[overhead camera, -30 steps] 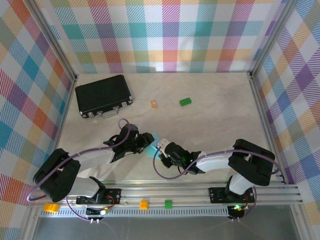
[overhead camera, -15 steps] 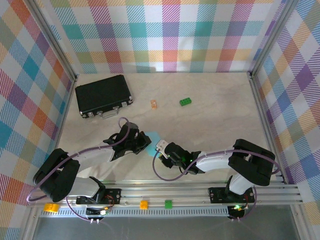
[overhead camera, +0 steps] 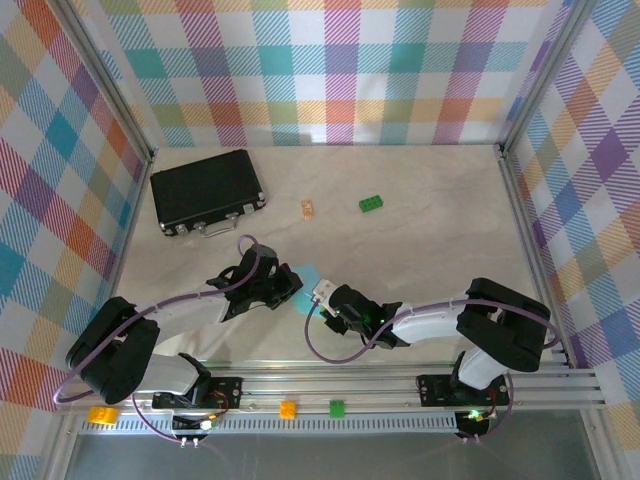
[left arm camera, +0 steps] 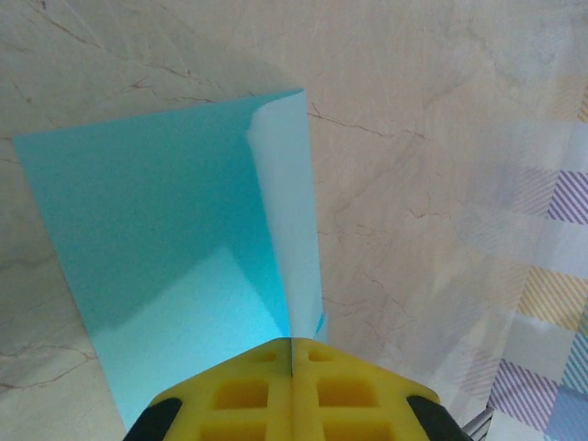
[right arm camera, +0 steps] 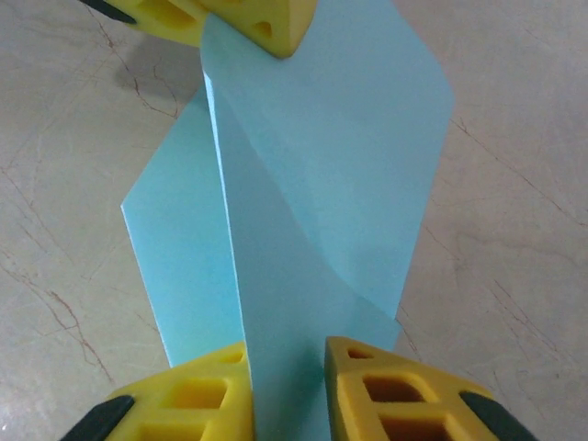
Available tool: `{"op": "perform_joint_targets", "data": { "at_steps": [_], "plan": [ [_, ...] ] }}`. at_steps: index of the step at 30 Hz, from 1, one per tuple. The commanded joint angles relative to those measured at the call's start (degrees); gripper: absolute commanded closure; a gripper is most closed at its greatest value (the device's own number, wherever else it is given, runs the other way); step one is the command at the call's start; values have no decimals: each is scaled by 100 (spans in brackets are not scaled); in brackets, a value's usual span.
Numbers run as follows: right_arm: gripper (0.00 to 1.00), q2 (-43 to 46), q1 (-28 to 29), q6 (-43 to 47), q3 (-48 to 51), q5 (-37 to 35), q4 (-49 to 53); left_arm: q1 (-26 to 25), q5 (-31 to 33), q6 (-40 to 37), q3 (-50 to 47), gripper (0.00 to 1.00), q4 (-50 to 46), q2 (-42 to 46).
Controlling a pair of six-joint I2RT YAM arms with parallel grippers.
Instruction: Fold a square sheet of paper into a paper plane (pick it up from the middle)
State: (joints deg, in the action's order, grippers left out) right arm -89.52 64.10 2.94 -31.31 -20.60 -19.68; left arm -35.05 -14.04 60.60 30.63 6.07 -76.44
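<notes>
Top external: black case (overhead camera: 206,190) is shut. Sheet (left arm camera: 156,220) is pinched by left tool (left arm camera: 292,342), straddled by narrowly parted right tool (right arm camera: 288,344).

The square sheet of paper (overhead camera: 308,272) was thin, plain and light blue, lying just toward 7 o'clock of the table's (overhead camera: 420,220) middle. In the left wrist view the sheet (left arm camera: 165,211) was part-folded. One flap curled up along a crease running from 12 to 6 o'clock, paler underneath, and the rest spread toward 9 o'clock.
</notes>
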Motion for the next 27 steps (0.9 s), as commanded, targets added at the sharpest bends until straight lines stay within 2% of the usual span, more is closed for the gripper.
{"op": "perform_joint_targets", "data": {
  "at_steps": [1,6,14,27],
  "plan": [
    [79,135,-10,117,-78,-55,-79,51,-98,-55,110,100,-65,-59],
    [81,154,-11,15,-71,19,-60,51,-99,-49,96,99,-53,-47],
    [76,277,-11,-105,3,141,-126,46,-65,-56,117,100,-113,-28],
    [81,220,-6,-232,-7,129,74,49,-116,-67,171,99,-35,-168]
  ]
}}
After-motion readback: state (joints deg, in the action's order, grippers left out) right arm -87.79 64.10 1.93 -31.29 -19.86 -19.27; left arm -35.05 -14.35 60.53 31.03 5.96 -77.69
